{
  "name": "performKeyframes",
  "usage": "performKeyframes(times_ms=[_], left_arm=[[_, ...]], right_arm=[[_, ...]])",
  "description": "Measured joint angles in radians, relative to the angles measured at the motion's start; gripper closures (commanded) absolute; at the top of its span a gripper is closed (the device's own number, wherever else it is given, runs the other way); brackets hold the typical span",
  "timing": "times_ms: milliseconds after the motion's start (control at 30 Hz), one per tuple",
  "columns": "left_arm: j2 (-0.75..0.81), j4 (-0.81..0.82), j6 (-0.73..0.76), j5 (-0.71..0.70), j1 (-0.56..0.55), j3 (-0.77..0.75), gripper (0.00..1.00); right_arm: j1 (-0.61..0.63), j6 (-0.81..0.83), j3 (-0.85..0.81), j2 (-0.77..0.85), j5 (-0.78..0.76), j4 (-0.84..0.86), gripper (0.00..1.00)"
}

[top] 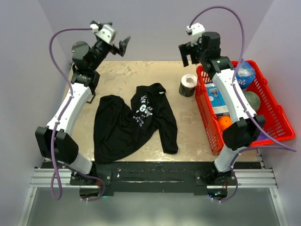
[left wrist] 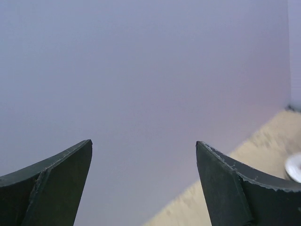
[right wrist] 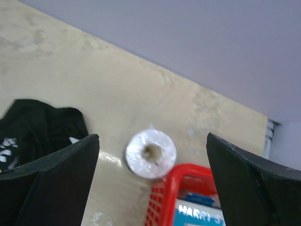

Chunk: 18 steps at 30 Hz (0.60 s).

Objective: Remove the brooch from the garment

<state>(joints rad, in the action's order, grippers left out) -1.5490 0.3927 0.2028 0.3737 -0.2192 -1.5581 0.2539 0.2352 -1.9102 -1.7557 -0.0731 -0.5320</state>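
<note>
The garment (top: 134, 120), a black T-shirt with white lettering, lies crumpled in the middle of the table. Its edge also shows in the right wrist view (right wrist: 37, 125). I cannot see the brooch in any view. My left gripper (top: 123, 46) is raised at the back left, far from the garment. It is open and empty, and faces the wall (left wrist: 143, 141). My right gripper (top: 187, 54) is raised at the back right. It is open and empty above the tape roll (right wrist: 153, 135).
A tape roll (top: 188, 85) stands right of the garment, beside a red basket (top: 277, 117) holding a box, an orange and other items. The roll (right wrist: 151, 153) and the basket rim (right wrist: 188, 172) show in the right wrist view. Walls enclose the table.
</note>
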Motion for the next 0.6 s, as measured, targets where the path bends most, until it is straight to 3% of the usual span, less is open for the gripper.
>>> performKeyframes(times_ms=[233, 333, 600], left_arm=[[0.043, -0.339, 0.055, 0.055, 0.001, 0.256, 0.10], [0.115, -0.488, 0.079, 0.019, 0.005, 0.356, 0.18], [0.216, -0.655, 0.139, -0.063, 0.141, 0.490, 0.20]], right_arm=[[0.118, 0.017, -0.196, -0.120, 0.217, -0.003, 0.10], [0.143, 0.039, -0.207, -0.184, 0.285, -0.006, 0.12], [0.192, 0.047, -0.212, -0.473, 0.364, -0.021, 0.16]])
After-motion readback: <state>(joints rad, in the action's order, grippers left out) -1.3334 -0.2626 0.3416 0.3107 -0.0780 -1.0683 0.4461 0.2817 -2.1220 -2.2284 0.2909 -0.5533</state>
